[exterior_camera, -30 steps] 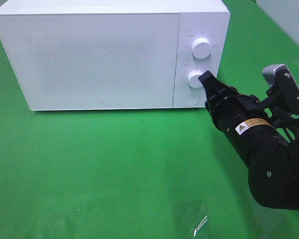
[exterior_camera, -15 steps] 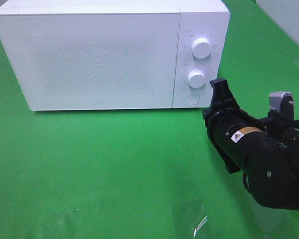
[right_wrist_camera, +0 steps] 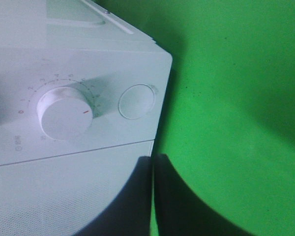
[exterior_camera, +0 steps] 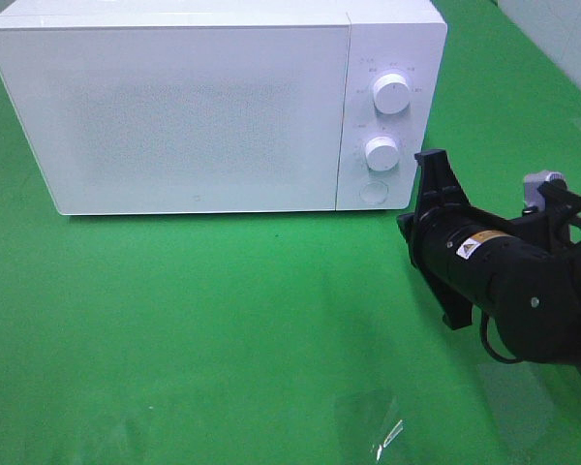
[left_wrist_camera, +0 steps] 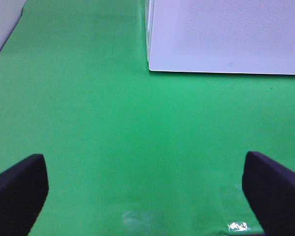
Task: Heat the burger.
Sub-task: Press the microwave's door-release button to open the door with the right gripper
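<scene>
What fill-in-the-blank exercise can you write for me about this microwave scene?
The microwave door is ____.
Beside it are ____ knobs above a round button.
The right gripper, near that button, is ____.
The left gripper is ____.
Missing words: closed; two; shut; open.

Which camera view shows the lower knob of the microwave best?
The right wrist view: the lower knob is close, with its red mark and scale visible. Exterior high shows the knob small; left wrist misses it.
</scene>
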Motion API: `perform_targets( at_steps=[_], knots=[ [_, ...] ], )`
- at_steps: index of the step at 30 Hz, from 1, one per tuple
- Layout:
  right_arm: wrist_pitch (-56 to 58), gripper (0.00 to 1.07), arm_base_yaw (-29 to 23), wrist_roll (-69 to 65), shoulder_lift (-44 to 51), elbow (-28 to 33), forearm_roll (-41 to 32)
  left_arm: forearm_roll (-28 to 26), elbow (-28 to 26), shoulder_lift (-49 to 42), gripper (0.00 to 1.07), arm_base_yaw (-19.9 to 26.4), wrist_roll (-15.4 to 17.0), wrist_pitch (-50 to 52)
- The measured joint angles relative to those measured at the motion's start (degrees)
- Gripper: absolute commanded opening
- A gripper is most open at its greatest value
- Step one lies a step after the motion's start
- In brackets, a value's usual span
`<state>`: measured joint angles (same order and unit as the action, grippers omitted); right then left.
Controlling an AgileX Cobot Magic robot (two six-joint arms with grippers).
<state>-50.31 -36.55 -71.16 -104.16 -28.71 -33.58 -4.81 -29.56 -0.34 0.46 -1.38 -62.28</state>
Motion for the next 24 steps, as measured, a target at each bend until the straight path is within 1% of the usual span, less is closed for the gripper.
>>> perform_targets(
  at_steps=[1, 6, 8, 9, 10, 13, 16, 24],
  knots=[
    [0.7, 0.0, 1.4, -0.6, -0.5, -1.0, 2.2, 0.0, 0.0, 0.0, 1.01, 0.0, 0.0, 0.0],
    [1.0, 0.0, 3.3, -2.3, -1.8, -2.6, 4.9, 0.0, 0.0, 0.0, 1.01, 0.0, 0.0, 0.0],
    [1.1, 0.0, 5.2, -6.5, -4.6, -4.6, 9.3, 0.0, 0.0, 0.0, 1.01, 0.0, 0.0, 0.0],
    [1.1, 0.0, 5.2, -6.5, -4.6, -4.6, 9.3, 0.0, 0.0, 0.0, 1.01, 0.0, 0.0, 0.0],
    [1.3, 0.0, 5.6, -8.4, -6.3, -5.6, 11.5, 0.0, 0.0, 0.0, 1.01, 0.0, 0.0, 0.0],
    [1.3, 0.0, 5.7, -9.3, -6.9, -6.2, 12.3, 0.0, 0.0, 0.0, 1.01, 0.0, 0.0, 0.0],
    [1.4, 0.0, 6.2, -11.0, -9.6, -8.5, 14.4, 0.0, 0.0, 0.0, 1.01, 0.0, 0.0, 0.0],
    [1.3, 0.0, 6.6, -11.8, -13.1, -12.0, 15.0, 0.0, 0.0, 0.0, 1.01, 0.0, 0.0, 0.0]
  ],
)
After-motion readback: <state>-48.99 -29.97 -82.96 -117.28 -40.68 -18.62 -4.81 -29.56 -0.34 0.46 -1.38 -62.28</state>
